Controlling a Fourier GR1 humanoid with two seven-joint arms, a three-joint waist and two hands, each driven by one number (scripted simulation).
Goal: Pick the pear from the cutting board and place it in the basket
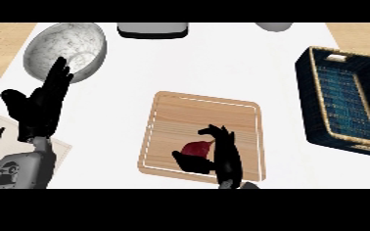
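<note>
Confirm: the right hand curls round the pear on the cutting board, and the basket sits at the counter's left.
Wrong side: the head view shows the basket at the counter's right. The right hand does curl round the pear on the cutting board.

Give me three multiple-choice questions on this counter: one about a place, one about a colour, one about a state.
1. Where is the basket? A) right side of the counter B) top left C) lower left
2. What colour is the pear? A) green B) yellow C) dark red
3. How is the left hand? A) curled round the pear B) open, fingers up C) inside the basket
Answers: 1 A, it lies right of the cutting board; 2 C, red shows within the right hand; 3 B, its fingers stand straight near the bowl.
</note>
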